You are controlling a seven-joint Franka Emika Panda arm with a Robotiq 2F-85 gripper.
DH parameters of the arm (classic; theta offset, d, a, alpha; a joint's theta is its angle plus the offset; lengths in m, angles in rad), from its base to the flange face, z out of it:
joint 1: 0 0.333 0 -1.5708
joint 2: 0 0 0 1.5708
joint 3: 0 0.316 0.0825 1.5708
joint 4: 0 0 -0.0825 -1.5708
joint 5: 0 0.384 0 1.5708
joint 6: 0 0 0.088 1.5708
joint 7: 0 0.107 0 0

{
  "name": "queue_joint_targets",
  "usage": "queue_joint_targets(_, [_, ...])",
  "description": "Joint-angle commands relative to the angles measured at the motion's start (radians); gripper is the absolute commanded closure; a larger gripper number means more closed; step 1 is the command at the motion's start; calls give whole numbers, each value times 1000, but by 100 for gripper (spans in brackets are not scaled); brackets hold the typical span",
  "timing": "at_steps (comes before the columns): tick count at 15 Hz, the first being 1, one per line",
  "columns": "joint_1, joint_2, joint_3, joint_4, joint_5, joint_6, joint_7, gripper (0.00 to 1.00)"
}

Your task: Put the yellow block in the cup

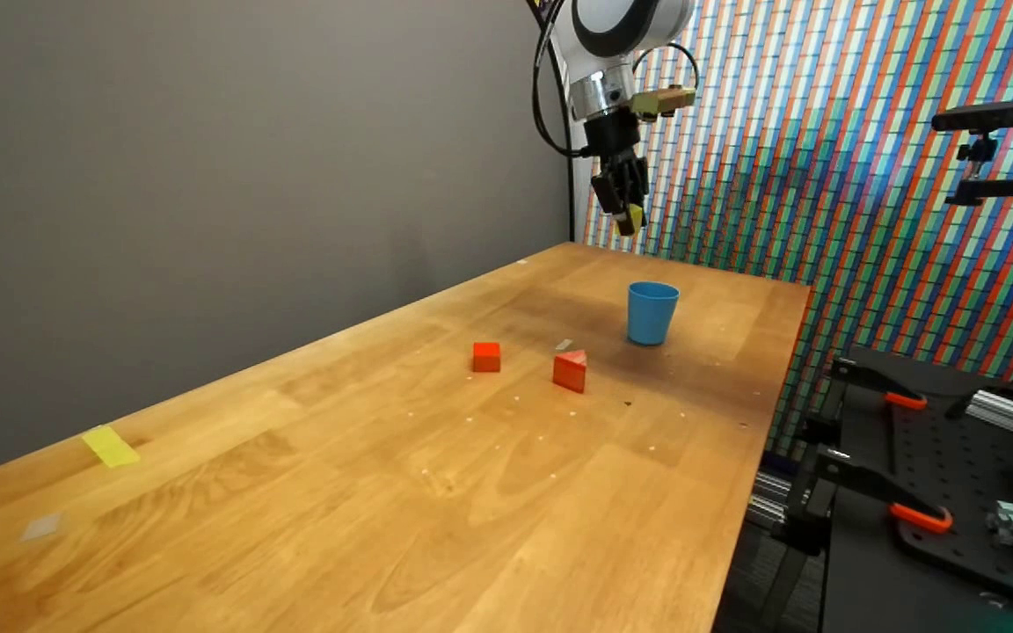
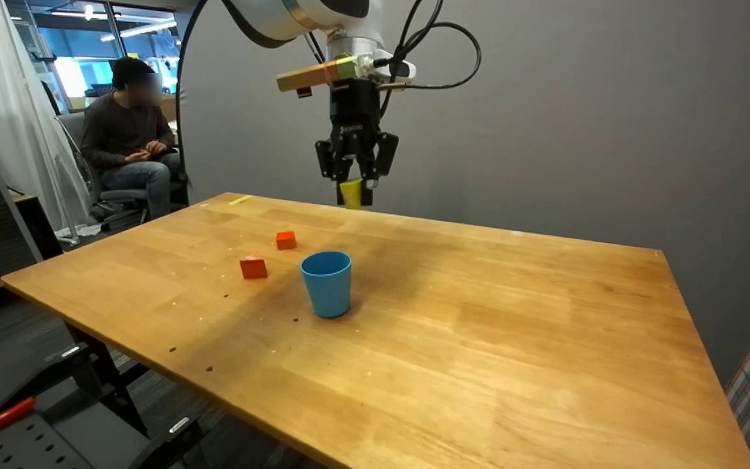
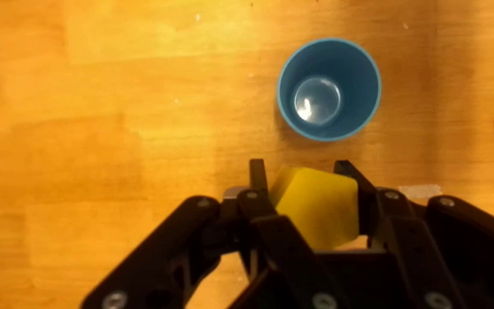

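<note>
Gripper (image 2: 353,193) is holding yellow block (image 3: 322,206), jaws part-closed on it, above table (image 2: 512,312) and to one side of blue cup (image 2: 328,291); transfer step is looking in hand, next move is needing centring over cup, then release

From different sides both exterior views overlook the worktop (image 2: 453,312), sharing the cup (image 2: 328,288) with the closer, down-facing wrist view.
</note>
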Motion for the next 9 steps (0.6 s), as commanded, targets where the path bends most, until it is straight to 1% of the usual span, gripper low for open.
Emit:
queue_joint_targets(1, [-32, 30, 12, 26, 139, -95, 33, 81])
queue_joint_targets(3, [-39, 44, 10, 18, 197, -110, 48, 81])
queue_joint_targets(5, [-40, 58, 6, -2, 236, -88, 69, 81])
queue_joint_targets(9, [-45, 75, -6, -32, 266, -46, 110, 81])
